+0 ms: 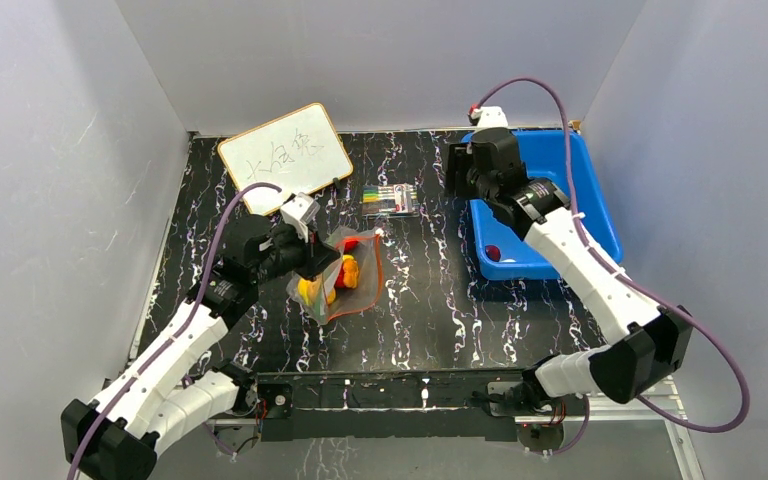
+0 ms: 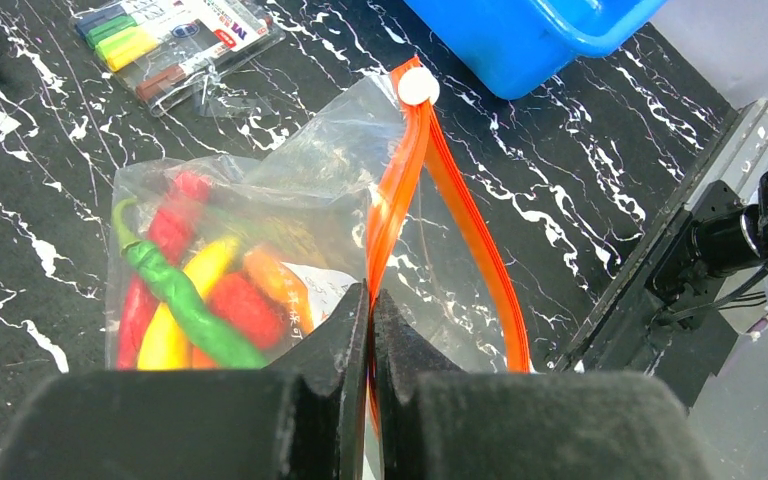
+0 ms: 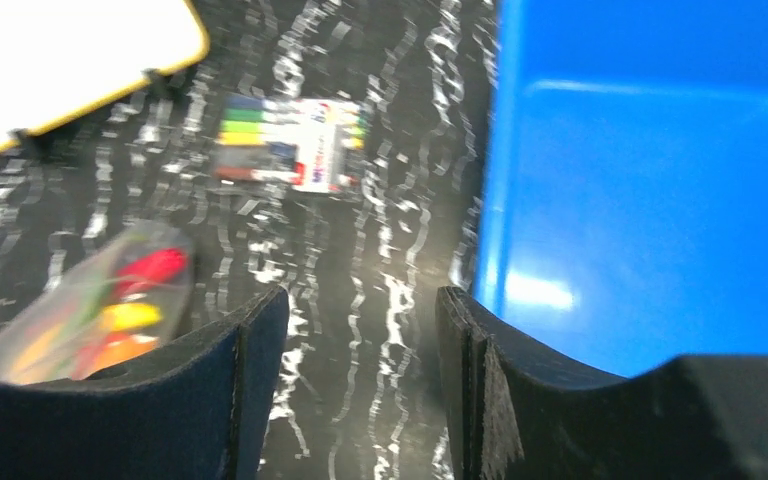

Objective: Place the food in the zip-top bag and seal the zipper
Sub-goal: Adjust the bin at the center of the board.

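From left, we see a yellow-framed whiteboard [image 1: 285, 155] with illegible handwriting; the left gripper [image 2: 371, 297] pinching the thin orange-red zipper [image 2: 400, 170] of the clear zip-top bag [image 2: 310, 160], toy food [image 2: 190, 300] inside, on the black marbled table [image 1: 410, 320]; the right gripper [image 3: 360, 300] gaping, empty, beside the blue plastic tub [image 3: 650, 190]

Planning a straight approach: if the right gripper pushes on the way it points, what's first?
Likely the table, just left of the blue tub; the right gripper is open and empty. Depth unclear.
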`<state>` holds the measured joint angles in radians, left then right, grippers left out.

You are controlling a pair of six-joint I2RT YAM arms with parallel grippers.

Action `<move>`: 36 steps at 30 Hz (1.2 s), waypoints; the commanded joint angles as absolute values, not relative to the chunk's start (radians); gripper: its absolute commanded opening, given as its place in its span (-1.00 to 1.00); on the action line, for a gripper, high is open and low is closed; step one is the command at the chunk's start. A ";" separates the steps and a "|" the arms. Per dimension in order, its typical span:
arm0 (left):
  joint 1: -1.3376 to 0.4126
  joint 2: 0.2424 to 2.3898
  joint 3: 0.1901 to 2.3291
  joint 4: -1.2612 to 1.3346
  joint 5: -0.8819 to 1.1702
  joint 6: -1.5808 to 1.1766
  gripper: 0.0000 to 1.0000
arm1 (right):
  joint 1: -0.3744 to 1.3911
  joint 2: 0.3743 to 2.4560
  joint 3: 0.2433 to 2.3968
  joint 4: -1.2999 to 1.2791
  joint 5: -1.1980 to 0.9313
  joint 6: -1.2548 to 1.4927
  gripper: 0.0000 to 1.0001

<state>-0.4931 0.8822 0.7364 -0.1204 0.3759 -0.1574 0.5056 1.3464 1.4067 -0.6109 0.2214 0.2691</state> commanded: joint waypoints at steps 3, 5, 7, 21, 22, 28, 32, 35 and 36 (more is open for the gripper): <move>-0.495 0.838 0.720 -0.122 0.389 -0.102 -1.00 | 0.382 1.411 1.293 -0.528 0.256 0.235 0.01; -0.495 0.828 0.710 -0.110 0.391 -0.100 -1.00 | 0.342 1.449 1.274 -0.500 0.178 0.254 -0.01; -0.495 0.821 0.704 -0.107 0.379 -0.099 -1.00 | 0.325 1.482 1.261 -0.491 0.185 0.264 -0.02; -0.496 0.827 0.694 -0.120 0.356 -0.072 -1.00 | 0.257 1.657 1.269 -0.424 0.232 0.340 -0.48; -0.495 0.828 0.696 -0.121 0.353 -0.071 -1.00 | 0.253 1.672 1.289 -0.427 0.238 0.355 -0.55; -0.495 0.837 0.679 -0.118 0.347 -0.081 -1.00 | 0.250 1.733 1.357 -0.375 0.219 0.465 -0.69; -0.495 0.842 0.692 -0.144 0.328 -0.080 -1.00 | 0.250 1.782 1.391 -0.402 0.203 0.509 -0.44; -0.495 0.824 0.680 -0.137 0.313 -0.088 -1.00 | 0.250 1.750 1.385 -0.406 0.170 0.506 -0.17; -0.494 0.818 0.678 -0.135 0.308 -0.089 -1.00 | 0.250 1.732 1.385 -0.405 0.150 0.497 -0.06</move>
